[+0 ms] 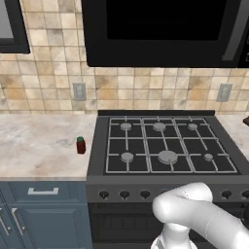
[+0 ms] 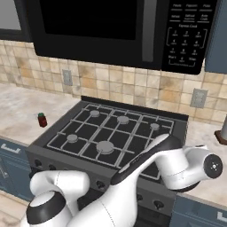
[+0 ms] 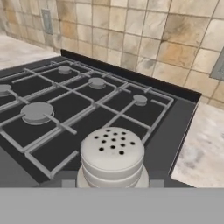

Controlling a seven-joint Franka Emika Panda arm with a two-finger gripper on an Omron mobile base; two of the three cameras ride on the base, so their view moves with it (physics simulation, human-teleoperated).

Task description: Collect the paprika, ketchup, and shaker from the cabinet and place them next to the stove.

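Kitchen wall of beige and tan tiles [image 1: 53, 73]; pale marbled counter [image 1: 39, 146] on either side of the stove [image 1: 165, 146].

Stove: one, black, with six silver burner caps under pale grey grates and a row of knobs along the front.

Microwave [image 2: 111, 26]: one, black, hung above the stove. The right base view gives its keypad, with small pale lettering too fine to read; the left base view gives only its dark underside and door.

Wall outlets: two, one on each side of the stove.

Paprika [image 1: 80, 145]: one small dark red jar with a green lid, upright on the counter just left of the stove; seen in both base views. No label legible.

Shaker [image 3: 112, 157]: one, pale grey-white, its domed top pierced with many small holes. The hand view has it close up at the bottom centre, over the stove's right front corner.

Gripper: finger tips show on either side of the shaker's base in the hand view; the shaker is grasped.

Base cabinets [image 1: 44, 214]: blue, with silver handles, below the left counter.

A dark brown object [image 2: 221, 133] stands at the right edge of the counter, cut off; cannot tell what it is.
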